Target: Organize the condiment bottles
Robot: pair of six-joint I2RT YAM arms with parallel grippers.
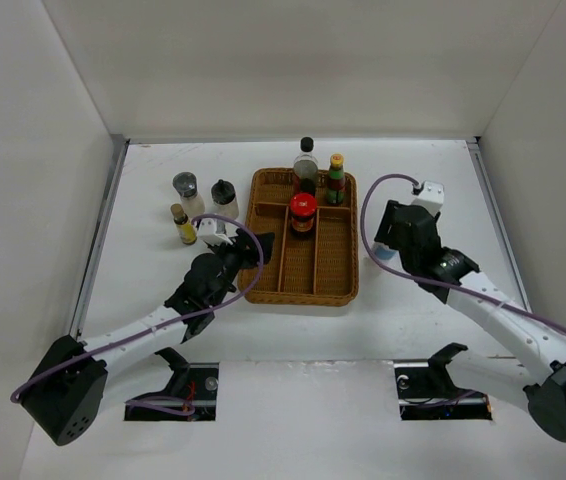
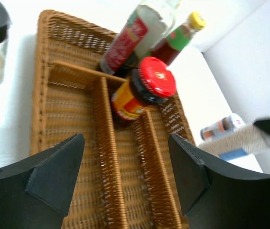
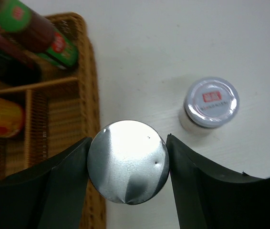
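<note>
A tall clear bottle with dark liquid (image 1: 306,160), a yellow-capped bottle (image 1: 336,178) and a red-capped jar (image 1: 302,213) stand at the far end of the wicker basket (image 1: 335,270). They also show in the left wrist view: tall bottle (image 2: 135,33), yellow-capped bottle (image 2: 180,36), red-capped jar (image 2: 147,90). My left gripper (image 1: 250,250) is open and empty over the basket's left side (image 2: 127,162). My right gripper (image 1: 385,245), right of the basket, is shut on a silver-capped bottle (image 3: 128,161). A grey-lidded jar (image 3: 210,102) stands on the table beside it.
Left of the basket stand a grey-capped shaker (image 1: 186,190), a black-capped shaker (image 1: 224,198) and a small gold-capped bottle (image 1: 182,224). White walls enclose the table on three sides. The basket's near left and right compartments (image 2: 125,191) hold nothing.
</note>
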